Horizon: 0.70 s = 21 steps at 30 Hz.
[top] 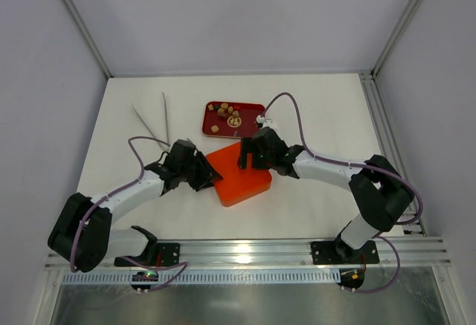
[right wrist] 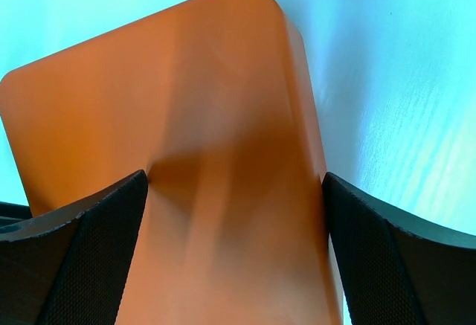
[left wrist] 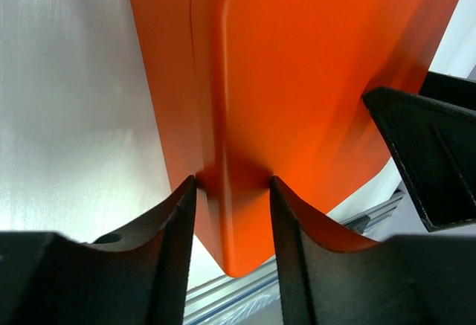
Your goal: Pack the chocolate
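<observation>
Both grippers on the closed orange box, chocolate sitting in the tray

The left gripper (left wrist: 232, 184) has its jaws clamped on the left edge of the orange square plastic box (top: 242, 180) with rounded corners, and orange fills the narrow gap between them. The right gripper (right wrist: 234, 180) has its jaws spread wide over the box's upper corner, one finger right at the side edge, and I can't tell if they're pressing. The small brown and cream chocolate pieces (top: 225, 111) are in the dark red rectangular tray (top: 251, 109) at upper centre, near the box's top corner. Thin grey metal tongs (top: 165, 117) lie upper left, well apart. Bare white table (top: 320, 109) shows right of the box, and the aluminium rail (top: 245, 249) runs along the bottom.
</observation>
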Each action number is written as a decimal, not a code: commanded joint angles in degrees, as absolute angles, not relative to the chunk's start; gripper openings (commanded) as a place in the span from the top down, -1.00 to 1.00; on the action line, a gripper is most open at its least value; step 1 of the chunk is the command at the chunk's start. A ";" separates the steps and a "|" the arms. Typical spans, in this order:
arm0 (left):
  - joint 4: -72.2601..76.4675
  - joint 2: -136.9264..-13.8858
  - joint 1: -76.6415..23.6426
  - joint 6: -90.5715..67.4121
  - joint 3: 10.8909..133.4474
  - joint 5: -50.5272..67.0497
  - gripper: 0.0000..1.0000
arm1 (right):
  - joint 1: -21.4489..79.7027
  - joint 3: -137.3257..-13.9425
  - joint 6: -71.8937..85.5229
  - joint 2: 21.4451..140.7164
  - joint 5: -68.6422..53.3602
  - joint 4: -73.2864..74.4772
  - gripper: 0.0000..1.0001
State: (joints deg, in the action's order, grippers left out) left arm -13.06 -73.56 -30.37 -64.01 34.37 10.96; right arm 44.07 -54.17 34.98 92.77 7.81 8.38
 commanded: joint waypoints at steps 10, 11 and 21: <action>-23.11 -81.73 -27.95 -54.50 36.02 8.52 -0.14 | 47.46 -40.17 42.44 84.12 -5.80 11.95 -0.42; -23.38 -82.00 -27.78 -54.06 36.64 8.61 -0.16 | 47.46 -39.30 42.80 82.37 -5.71 12.13 -0.41; -24.52 -83.93 -27.60 -51.15 41.31 9.93 -0.20 | 46.58 -37.70 42.54 76.38 -3.34 15.03 -0.43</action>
